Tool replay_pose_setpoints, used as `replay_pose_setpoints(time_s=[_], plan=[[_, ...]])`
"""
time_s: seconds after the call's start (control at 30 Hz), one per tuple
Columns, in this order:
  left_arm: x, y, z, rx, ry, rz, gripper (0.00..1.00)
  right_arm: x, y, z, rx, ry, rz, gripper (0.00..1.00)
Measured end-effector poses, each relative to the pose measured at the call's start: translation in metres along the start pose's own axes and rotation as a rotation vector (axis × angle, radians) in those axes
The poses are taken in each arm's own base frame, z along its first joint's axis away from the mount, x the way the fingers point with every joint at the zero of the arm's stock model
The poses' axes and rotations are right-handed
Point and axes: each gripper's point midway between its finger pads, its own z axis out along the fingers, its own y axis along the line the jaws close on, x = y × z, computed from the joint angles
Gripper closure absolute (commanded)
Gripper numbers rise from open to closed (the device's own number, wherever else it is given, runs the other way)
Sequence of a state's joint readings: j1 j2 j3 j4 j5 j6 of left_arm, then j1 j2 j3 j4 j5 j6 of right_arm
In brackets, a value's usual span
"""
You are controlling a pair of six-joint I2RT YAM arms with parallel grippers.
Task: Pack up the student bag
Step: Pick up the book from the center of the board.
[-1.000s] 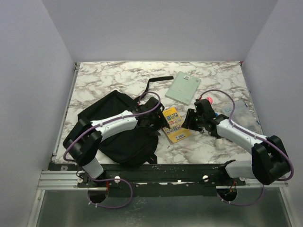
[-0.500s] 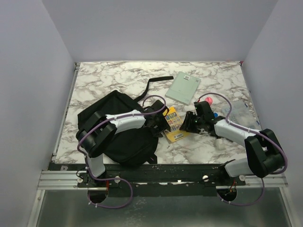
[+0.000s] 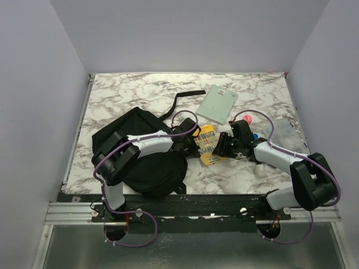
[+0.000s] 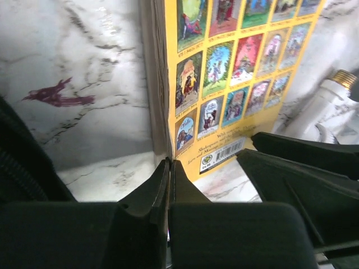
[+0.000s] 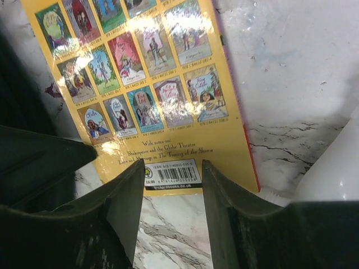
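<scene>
The student bag [image 3: 134, 151], a large soft black backpack, lies at the left front of the marble table [image 3: 129, 92]. A yellow book [image 3: 208, 143] with small cover pictures lies right of the bag. My left gripper [image 3: 195, 147] is shut, jaws pressed together with nothing between them. In the left wrist view its tip [image 4: 169, 162] meets the near corner of the yellow book [image 4: 224, 73]. My right gripper [image 3: 220, 147] is open, its fingers [image 5: 173, 168] straddling the barcode end of the book [image 5: 151, 84] without closing on it.
A pale green notebook [image 3: 217, 105] lies behind the yellow book, beside the bag's loose strap [image 3: 182, 98]. A pink object [image 3: 247, 118] and a clear plastic pouch [image 3: 286, 134] sit at the right. A white bulb-like thing [image 4: 320, 106] lies close to the book.
My left gripper has reached right to the yellow book's corner and gone from open to shut. The right gripper has lowered slightly over the book's near end.
</scene>
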State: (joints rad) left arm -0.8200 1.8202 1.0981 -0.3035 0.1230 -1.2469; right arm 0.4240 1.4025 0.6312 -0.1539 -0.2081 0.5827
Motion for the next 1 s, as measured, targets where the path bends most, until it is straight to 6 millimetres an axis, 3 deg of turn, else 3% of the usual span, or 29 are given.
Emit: replay_pose_setpoints(time_s=[0.07, 0.2, 0.37, 0.43, 0.6, 0.87, 1.0], plan=[[-0.003, -0.006, -0.003, 0.035, -0.011, 0.018, 1.0, 0.001, 0.0, -0.002, 0.001, 0.002, -0.004, 0.47], [-0.007, -0.015, -0.012, 0.094, -0.021, 0.032, 1.0, -0.001, 0.006, -0.014, -0.015, -0.012, -0.001, 0.31], [-0.01, -0.022, -0.026, 0.158, -0.013, 0.019, 1.0, -0.017, 0.028, -0.049, -0.106, -0.14, 0.087, 0.06], [-0.009, -0.025, -0.031, 0.187, 0.0, 0.002, 1.0, -0.02, 0.034, -0.066, -0.154, -0.199, 0.151, 0.01], [-0.004, -0.026, -0.041, 0.244, 0.049, -0.056, 1.0, -0.016, 0.034, -0.081, -0.217, -0.256, 0.351, 0.0], [0.005, -0.034, -0.057, 0.318, 0.091, -0.083, 1.0, 0.023, 0.005, -0.059, -0.252, -0.232, 0.636, 0.0], [0.006, -0.041, -0.064, 0.354, 0.1, -0.082, 1.0, 0.027, 0.003, -0.053, -0.284, -0.227, 0.708, 0.01]])
